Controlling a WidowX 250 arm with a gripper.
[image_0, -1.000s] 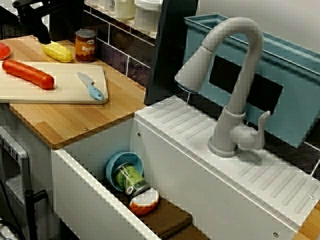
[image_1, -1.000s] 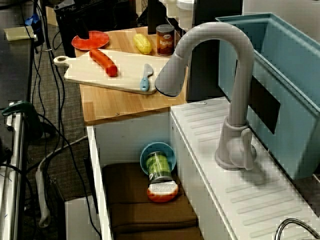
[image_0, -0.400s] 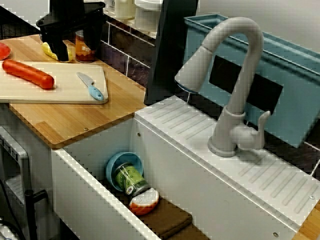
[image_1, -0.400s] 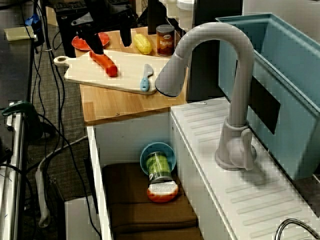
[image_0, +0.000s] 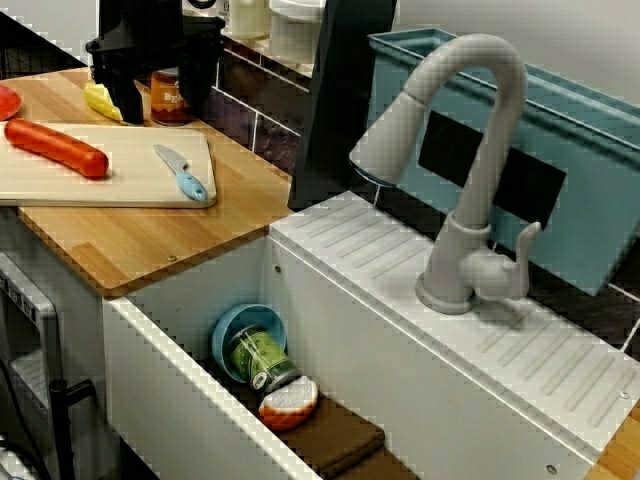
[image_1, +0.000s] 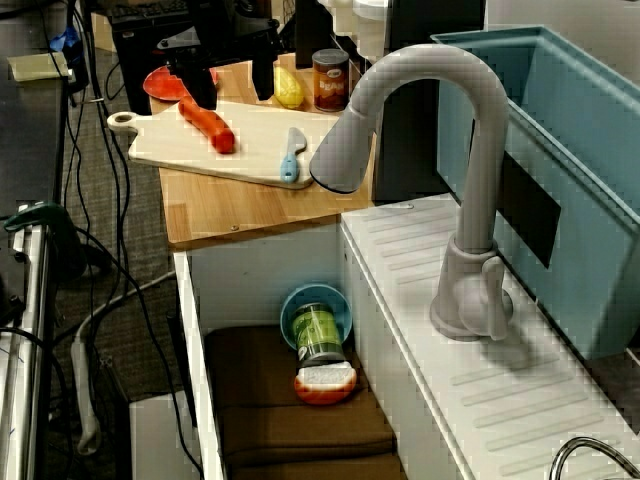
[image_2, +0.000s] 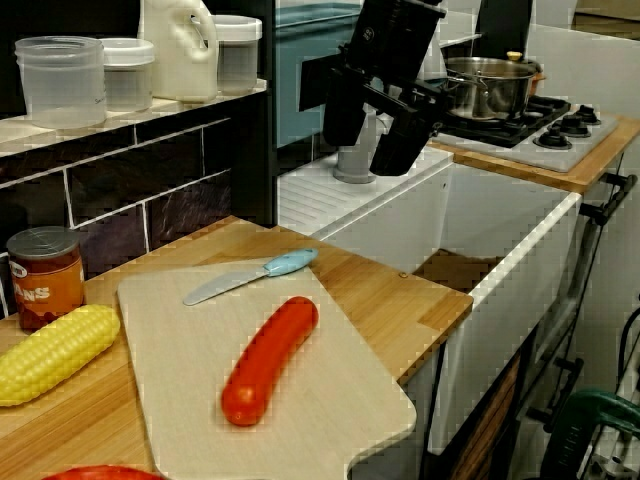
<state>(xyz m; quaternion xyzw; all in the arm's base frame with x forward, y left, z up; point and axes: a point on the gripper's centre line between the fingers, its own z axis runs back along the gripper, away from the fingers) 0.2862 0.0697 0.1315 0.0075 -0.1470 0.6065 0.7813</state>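
Hand (image_2: 362, 157) hangs spread and empty over the bench (image_2: 400, 290), nearest the knife; the corn (image_2: 55, 352) lies beside the can (image_2: 42, 275). The corn looks light, stiff and prone to rolling, so it is probably best pinched across its middle.

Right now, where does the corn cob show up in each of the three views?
View facing the faucet: corn cob at top left, partly behind one of the fingers.
View down along the sink: corn cob at top centre, just beyond the cutting board.
View from the counter end: corn cob at lower left, left of the board.
Shared landmark: the can beside it.
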